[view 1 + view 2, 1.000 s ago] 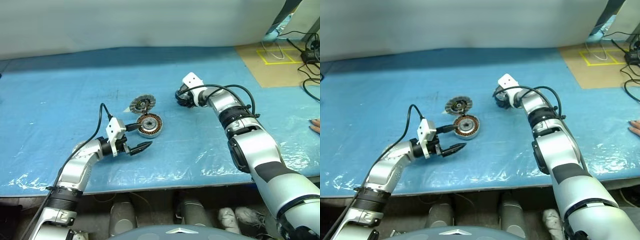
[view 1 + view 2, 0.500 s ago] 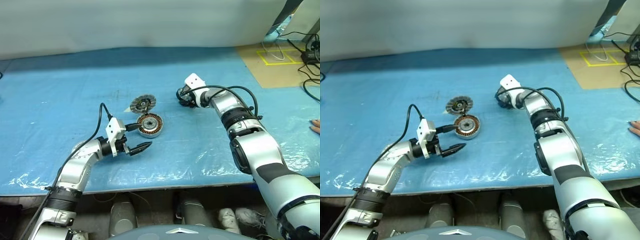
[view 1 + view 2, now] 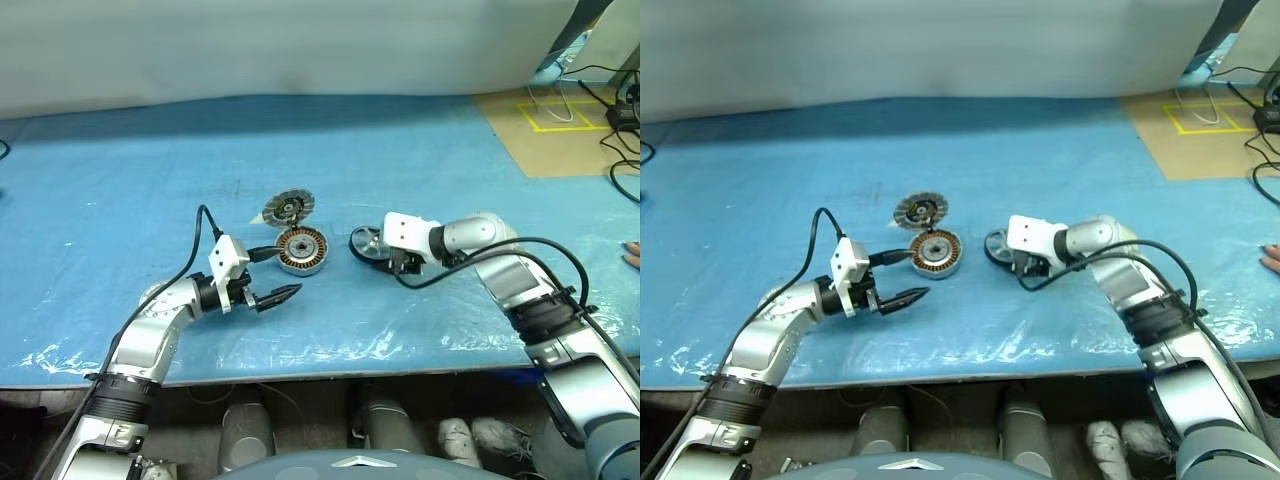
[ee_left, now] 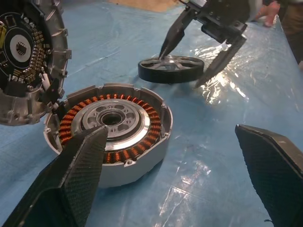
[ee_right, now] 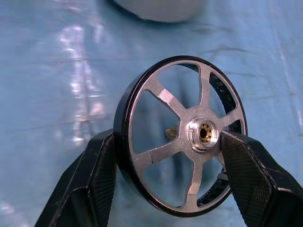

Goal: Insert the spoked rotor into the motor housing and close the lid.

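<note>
The motor housing, a grey cup with copper windings, lies on the blue sheet, also close up as the motor housing. Its lid stands hinged open at the far side, ribbed face showing. My right gripper is shut on the spoked rotor, just right of the housing. The rotor hangs nearly flat between both pads, slightly above the sheet. My left gripper is open and empty, just in front of the housing and pointing at it.
The blue plastic sheet covers the table, and its front edge runs near me. A person's hand rests at the far right edge. Cables and a brown board with yellow tape lie at the back right.
My right arm has pulled back toward me with the rotor, from the far middle of the table to just right of the housing, and its wrist has rolled. The left gripper has stayed put.
</note>
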